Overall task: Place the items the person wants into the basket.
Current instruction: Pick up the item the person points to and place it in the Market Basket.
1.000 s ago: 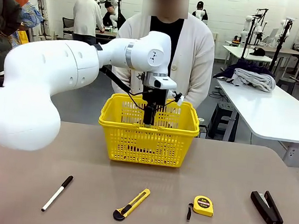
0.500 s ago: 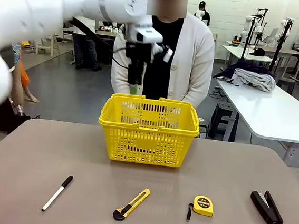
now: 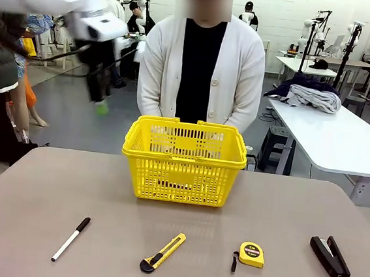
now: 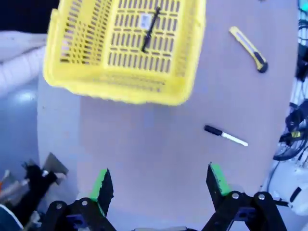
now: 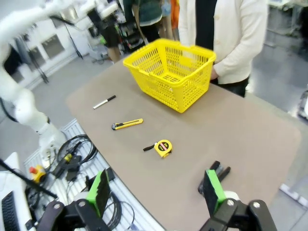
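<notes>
While the slim black pen [image 4: 150,30] lies in the yellow basket [image 4: 120,89], well ahead of the left hand [image 4: 159,180], the white marker [image 4: 226,136] rests on the tabletop [image 4: 159,130] nearer that hand, which gapes wide and holds nothing. The tape measure [image 5: 162,147] lies ahead of the right hand [image 5: 154,185], likewise spread wide and empty.

Yellow lattice basket [image 3: 181,177] upright nr table's far edge, slim black pen [image 4: 150,30] flat inside; black-capped white marker [image 3: 70,239] nr front-left corner; yellow tape measure [image 3: 251,254] nr front edge, right of centre.

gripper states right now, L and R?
left gripper: open, holding nothing.
right gripper: open, holding nothing.
</notes>
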Controlling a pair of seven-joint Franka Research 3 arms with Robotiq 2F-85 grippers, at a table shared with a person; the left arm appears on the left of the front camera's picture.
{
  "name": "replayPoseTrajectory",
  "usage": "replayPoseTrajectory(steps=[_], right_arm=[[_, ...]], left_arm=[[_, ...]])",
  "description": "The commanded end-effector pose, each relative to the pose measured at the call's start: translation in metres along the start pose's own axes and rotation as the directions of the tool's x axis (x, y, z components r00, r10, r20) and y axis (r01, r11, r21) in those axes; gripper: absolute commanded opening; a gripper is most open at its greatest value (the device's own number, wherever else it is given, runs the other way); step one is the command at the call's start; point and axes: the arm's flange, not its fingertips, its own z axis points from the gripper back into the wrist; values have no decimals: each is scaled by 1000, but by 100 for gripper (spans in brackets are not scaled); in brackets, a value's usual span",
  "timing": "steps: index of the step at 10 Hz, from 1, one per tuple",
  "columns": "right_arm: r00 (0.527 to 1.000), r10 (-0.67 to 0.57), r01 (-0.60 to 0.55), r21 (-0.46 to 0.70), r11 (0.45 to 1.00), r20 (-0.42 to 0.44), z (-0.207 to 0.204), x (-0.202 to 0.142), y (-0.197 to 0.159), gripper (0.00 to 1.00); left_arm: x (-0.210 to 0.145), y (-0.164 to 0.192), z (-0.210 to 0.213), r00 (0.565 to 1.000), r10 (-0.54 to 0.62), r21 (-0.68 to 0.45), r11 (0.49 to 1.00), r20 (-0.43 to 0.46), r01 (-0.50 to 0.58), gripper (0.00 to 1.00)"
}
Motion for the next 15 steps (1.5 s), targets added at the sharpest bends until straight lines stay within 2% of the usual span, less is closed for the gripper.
replayPoseTrajectory(steps=[1, 2, 4, 6, 7, 13, 14, 15], right_arm=[[1000, 12, -12, 15, 1000, 6, -1, 1, 0, 100], [1000, 12, -12, 15, 1000, 6, -1, 1, 0, 100], [1000, 12, -12, 15, 1000, 6, -1, 1, 0, 100], [1000, 12, -12, 15, 1000, 6, -1, 1, 0, 100], [1000, 12, -12, 15, 1000, 6, -1, 1, 0, 100], [1000, 12, -12, 15, 1000, 6, -1, 1, 0, 100], [1000, 12, -12, 15, 1000, 6, -1, 1, 0, 100], [1000, 12, -12, 15, 1000, 6, -1, 1, 0, 100]], left_arm=[[-67, -81, -35, 999, 35, 40, 999, 40, -37, 100], [-82, -82, -38, 996, 57, -6, 998, 75, -57, 100], [-96, -81, -45, 993, 77, -57, 996, 90, -72, 100], [-91, -78, -44, 992, 103, -56, 994, 75, -98, 100], [-104, -88, -50, 994, 98, -57, 994, 53, -95, 100], [-102, -86, -49, 994, 95, -60, 994, 58, -92, 100], [-115, -78, -38, 983, 68, -82, 995, 169, -55, 100], [-154, -68, -12, 931, 93, -150, 988, 354, -41, 100]])
